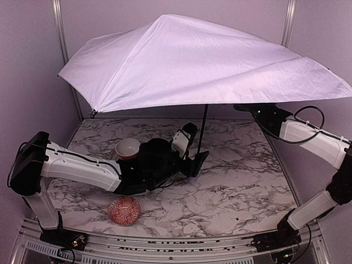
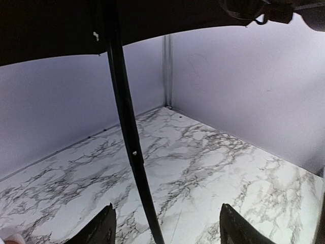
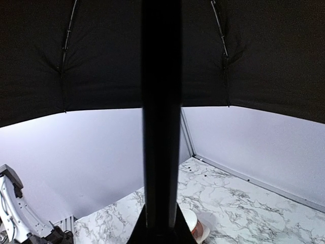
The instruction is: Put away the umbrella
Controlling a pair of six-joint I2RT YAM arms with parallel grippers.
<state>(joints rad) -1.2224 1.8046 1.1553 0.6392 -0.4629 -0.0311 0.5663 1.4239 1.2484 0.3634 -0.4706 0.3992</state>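
The umbrella [image 1: 203, 60] stands open, its pale lavender canopy spread over the back of the table. Its thin black shaft [image 1: 203, 126] runs down to my left gripper [image 1: 196, 146]. That gripper [image 2: 166, 208] is open, and the shaft [image 2: 127, 132] passes between its fingers without touching, closer to the left one. My right gripper [image 1: 237, 106] reaches in under the canopy's edge from the right. In the right wrist view its jaws [image 3: 161, 223] are shut on the shaft [image 3: 161, 127], high up under the dark underside of the canopy. The handle is hidden.
A red patterned bowl [image 1: 124, 210] sits near the front left. A second bowl [image 1: 127, 147], white inside, stands behind my left arm and shows as the bowl [image 3: 195, 229] in the right wrist view. Pale walls close the marble table [image 1: 242, 187] at the back and sides.
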